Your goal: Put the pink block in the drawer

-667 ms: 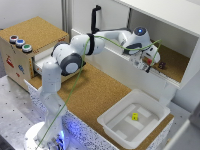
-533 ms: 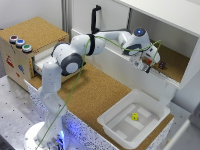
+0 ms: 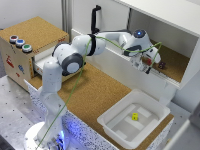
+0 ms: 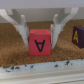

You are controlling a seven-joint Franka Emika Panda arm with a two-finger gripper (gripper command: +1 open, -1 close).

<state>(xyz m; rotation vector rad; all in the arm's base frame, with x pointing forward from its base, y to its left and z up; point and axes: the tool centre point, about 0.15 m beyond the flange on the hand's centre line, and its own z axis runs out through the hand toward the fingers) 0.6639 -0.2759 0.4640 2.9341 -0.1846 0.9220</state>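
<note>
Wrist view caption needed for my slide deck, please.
Open gripper straddling the pink block on cork, a dark lettered cube beside it.

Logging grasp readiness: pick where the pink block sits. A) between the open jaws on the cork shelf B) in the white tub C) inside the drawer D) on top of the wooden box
A: the wrist view shows the pink block on cork, framed by the gripper jaws spread either side.

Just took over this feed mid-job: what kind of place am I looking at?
Likely a lab test bench for robot manipulation: cork-topped table, white shelf alcove where the gripper works, a wooden box with coloured buttons, and lettered toy blocks.
</note>
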